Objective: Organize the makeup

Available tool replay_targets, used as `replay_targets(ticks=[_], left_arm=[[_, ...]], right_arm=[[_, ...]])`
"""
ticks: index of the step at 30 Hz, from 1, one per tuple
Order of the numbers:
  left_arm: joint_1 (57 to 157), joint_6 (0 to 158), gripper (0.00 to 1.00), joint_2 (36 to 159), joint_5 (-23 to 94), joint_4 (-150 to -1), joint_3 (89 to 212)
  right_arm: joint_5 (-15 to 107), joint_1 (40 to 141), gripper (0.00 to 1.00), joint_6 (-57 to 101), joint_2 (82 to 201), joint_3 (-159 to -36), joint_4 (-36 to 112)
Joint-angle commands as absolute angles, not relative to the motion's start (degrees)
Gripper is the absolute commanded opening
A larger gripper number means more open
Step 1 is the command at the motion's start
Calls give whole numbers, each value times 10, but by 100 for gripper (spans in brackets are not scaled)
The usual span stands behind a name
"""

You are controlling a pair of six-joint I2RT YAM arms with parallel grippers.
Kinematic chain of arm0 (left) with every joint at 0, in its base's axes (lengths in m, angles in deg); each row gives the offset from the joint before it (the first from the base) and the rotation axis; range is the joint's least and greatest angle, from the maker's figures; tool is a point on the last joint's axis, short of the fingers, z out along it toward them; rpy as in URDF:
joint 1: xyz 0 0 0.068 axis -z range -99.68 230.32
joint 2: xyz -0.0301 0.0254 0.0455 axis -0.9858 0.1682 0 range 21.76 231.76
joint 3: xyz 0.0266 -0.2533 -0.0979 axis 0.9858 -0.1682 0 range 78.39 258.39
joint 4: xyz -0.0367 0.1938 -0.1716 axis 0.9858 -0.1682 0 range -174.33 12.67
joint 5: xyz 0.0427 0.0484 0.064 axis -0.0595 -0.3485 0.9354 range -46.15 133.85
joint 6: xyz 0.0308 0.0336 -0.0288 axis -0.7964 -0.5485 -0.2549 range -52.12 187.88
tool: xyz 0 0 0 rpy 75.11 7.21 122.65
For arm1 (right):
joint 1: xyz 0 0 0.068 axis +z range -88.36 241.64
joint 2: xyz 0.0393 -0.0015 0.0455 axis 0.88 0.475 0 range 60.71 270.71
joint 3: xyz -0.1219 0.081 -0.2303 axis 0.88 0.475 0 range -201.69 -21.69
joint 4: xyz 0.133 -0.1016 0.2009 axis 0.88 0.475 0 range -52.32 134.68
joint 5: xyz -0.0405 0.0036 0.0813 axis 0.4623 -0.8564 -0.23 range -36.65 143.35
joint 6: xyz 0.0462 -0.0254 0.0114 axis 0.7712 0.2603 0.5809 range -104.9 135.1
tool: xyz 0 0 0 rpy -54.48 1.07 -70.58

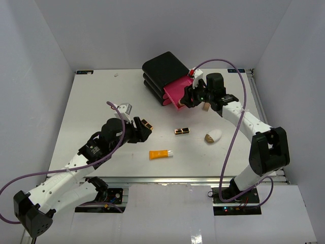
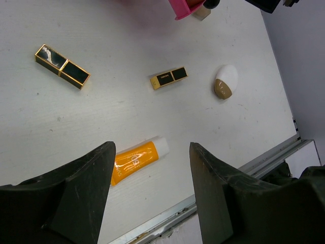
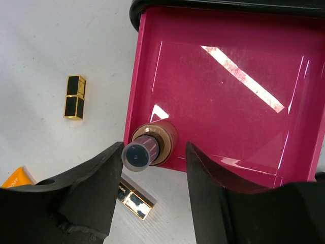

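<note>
bottle (image 3: 150, 145): 1, upright at front edge of open pink drawer (image 3: 228, 101), inside or outside unclear | lipsticks: 2 (image 1: 182, 131) (image 1: 148, 124), tube (image 1: 160, 154): 1, egg-shaped piece (image 1: 213, 136): 1, small tan block: 1, all on table (image 1: 101, 101) | right tool (image 3: 155, 150): jaws straddle bottle, grip unclear | left tool (image 2: 152, 147): wide apart, holding nothing

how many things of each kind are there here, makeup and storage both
black-and-gold lipstick tubes: 2
orange tube with white cap: 1
tan bottle with dark cap: 1
white-and-brown egg-shaped piece: 1
black drawer box with an open pink drawer: 1
small tan block: 1
total: 7
</note>
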State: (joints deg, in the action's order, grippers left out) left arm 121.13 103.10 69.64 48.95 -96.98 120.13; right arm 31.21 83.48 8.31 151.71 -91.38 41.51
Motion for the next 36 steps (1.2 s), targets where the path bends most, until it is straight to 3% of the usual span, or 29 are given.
replay_targets(ticks=[1,11,17,36], left_arm=[[1210,1033,71,690,485,-969,1202],[1210,1036,71,677,485,-970,1199],[1210,1035,71,684,482,-969,1201],[1210,1027,71,705,486,-965,1212]], right_arm=[[321,837,55,85,1520,-936,386],[310,822,36,104,1531,-948,366],[273,786,31,129,1553,-973,365],[95,711,30,353,1718,-1076,334]])
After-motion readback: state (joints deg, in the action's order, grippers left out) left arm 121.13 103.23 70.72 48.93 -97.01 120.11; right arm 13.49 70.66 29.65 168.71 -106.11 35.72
